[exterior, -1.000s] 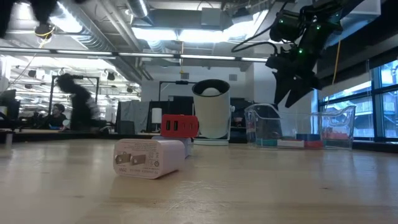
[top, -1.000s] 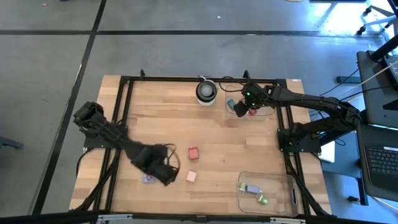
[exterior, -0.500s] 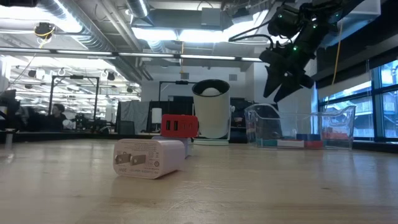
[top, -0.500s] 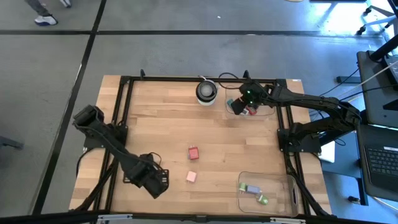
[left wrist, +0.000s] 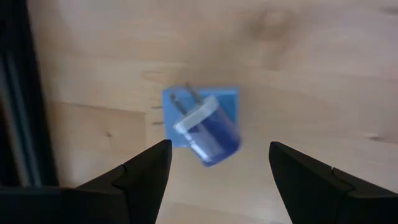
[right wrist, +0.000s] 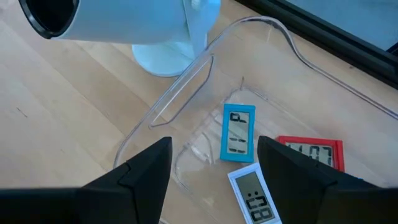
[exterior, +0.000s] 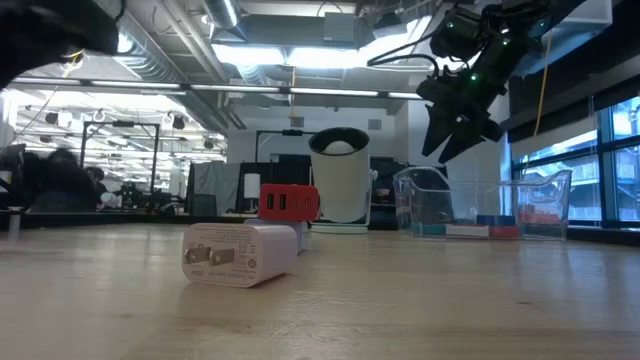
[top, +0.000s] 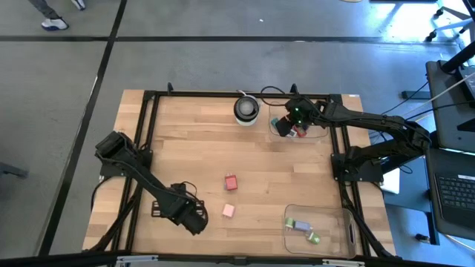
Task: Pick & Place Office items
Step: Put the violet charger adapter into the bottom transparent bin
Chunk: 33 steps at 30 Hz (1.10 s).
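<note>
My left gripper [top: 191, 218] hovers open near the table's near edge, left of centre. In the left wrist view a blue piece with two metal prongs [left wrist: 204, 127] lies on the wood, just ahead of that gripper [left wrist: 219, 148] and touching neither finger. A red piece [top: 231, 181] and a pink one [top: 228, 211] lie mid-table. The low view shows the pale one [exterior: 240, 252] on its side in front of the red one [exterior: 290, 202]. My right gripper [top: 287, 126] hangs open above the far clear tray [right wrist: 186, 81], which holds blue [right wrist: 237, 134], red [right wrist: 311, 151] and white [right wrist: 252, 190] pieces.
A round white-and-black object [top: 246, 109] stands at the far edge, just left of the far tray. A second clear tray [top: 338, 222] at the near right corner holds lilac and green pieces [top: 303, 228]. A black frame [top: 141, 148] borders the table. Bare wood lies between the two arms.
My left gripper has swung toward the near edge and now covers, in the high view, the spot where a lilac-blue piece lay in view a second ago. My right gripper has shifted slightly toward the table's left above the far tray. None of the pieces has moved.
</note>
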Motion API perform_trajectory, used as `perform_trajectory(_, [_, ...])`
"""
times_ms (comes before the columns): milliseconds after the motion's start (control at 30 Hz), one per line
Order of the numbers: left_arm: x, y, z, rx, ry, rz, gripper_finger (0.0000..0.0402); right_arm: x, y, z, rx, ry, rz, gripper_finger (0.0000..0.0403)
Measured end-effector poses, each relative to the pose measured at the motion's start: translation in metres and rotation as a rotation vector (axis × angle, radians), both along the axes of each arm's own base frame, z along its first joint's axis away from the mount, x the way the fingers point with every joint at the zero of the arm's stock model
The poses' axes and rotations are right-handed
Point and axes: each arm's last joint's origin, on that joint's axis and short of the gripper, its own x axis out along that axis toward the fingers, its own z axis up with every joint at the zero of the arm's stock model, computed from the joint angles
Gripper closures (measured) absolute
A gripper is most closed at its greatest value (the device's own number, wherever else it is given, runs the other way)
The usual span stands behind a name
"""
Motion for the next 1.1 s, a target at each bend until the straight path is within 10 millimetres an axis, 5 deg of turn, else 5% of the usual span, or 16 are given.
perform_trajectory(1100, [-0.002,-0.005,-0.016,0.043,0.05,0.013,0.0135,0.005,0.0,0.004,0.025,-0.086,0.028,0.0162])
